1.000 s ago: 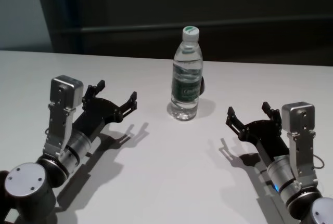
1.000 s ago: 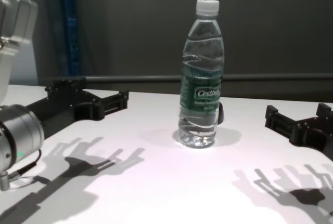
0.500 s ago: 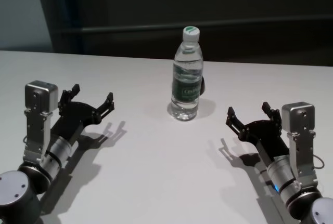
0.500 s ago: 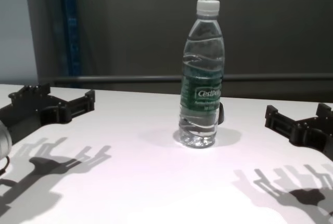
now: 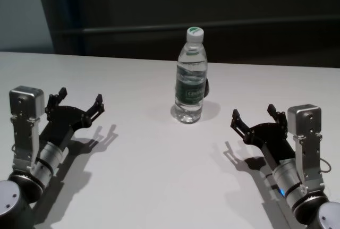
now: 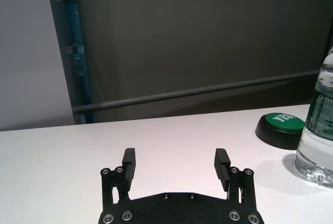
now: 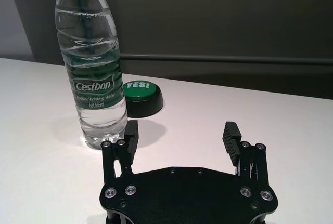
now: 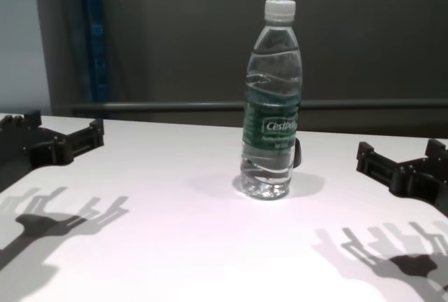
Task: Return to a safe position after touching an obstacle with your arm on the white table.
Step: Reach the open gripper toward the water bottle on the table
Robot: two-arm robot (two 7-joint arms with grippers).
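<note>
The obstacle, a clear water bottle [image 5: 190, 80] with a white cap and dark green label, stands upright in the middle of the white table [image 5: 159, 176]. It also shows in the chest view [image 8: 271, 106], the left wrist view [image 6: 318, 130] and the right wrist view [image 7: 93, 73]. My left gripper [image 5: 79, 97] is open and empty, low over the table far to the left of the bottle, and shows in its wrist view [image 6: 175, 156]. My right gripper [image 5: 253, 111] is open and empty, to the right of the bottle and nearer me [image 7: 181, 128].
A small dark dome with a green top marked "YES!" [image 7: 141, 91] sits on the table just behind the bottle, also in the left wrist view [image 6: 282, 126]. A dark wall with a grey rail [image 8: 175, 106] runs behind the table's far edge.
My left arm has drawn back to the left and toward me, away from the bottle. The bottle stays upright in place. The right arm has not moved.
</note>
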